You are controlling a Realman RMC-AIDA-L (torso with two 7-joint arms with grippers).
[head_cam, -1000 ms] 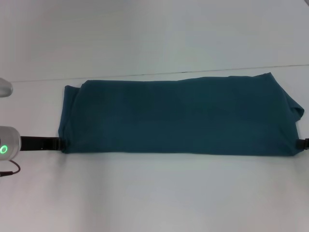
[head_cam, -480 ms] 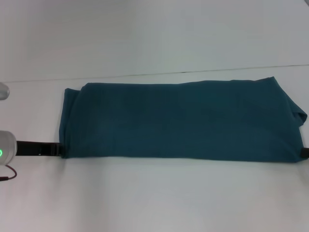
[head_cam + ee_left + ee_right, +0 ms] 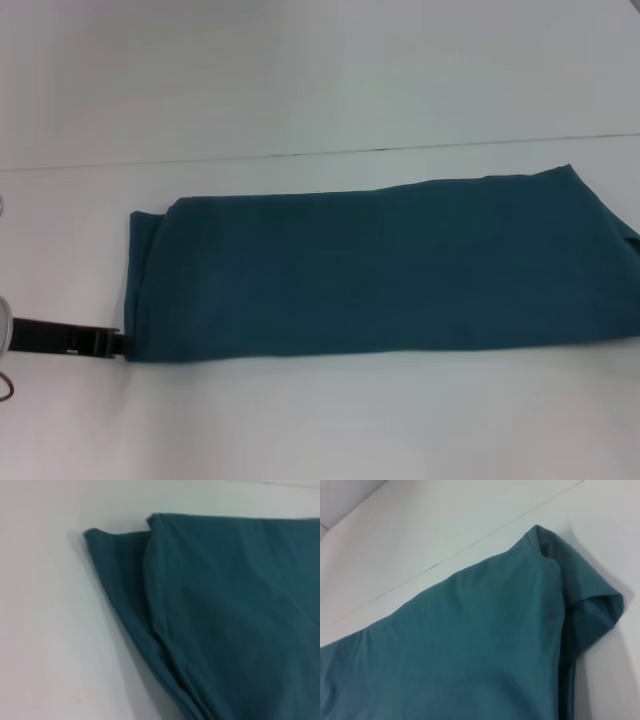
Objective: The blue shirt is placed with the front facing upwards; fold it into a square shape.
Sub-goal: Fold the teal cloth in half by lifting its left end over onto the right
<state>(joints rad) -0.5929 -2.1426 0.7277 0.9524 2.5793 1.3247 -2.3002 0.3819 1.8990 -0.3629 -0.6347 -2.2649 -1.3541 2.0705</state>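
Observation:
The blue shirt [image 3: 380, 270] lies across the white table as a long folded band, plain teal side up, with no lettering showing. My left gripper [image 3: 118, 343] reaches in from the left, and its dark fingers meet the shirt's near left corner. In the left wrist view the shirt [image 3: 225, 605] shows stacked layers at that end. The right wrist view looks down on the other end of the shirt [image 3: 470, 640], where a sleeve fold sticks out. The right gripper does not show in any view.
The white table [image 3: 300, 420] carries only the shirt. A thin seam [image 3: 300, 153] runs across the surface just beyond the shirt's far edge. The shirt's right end reaches the edge of the head view.
The whole shirt has slid toward the near side of the table. My left gripper moved with its near left corner. The right gripper's tip, seen earlier at the right edge, has left the view.

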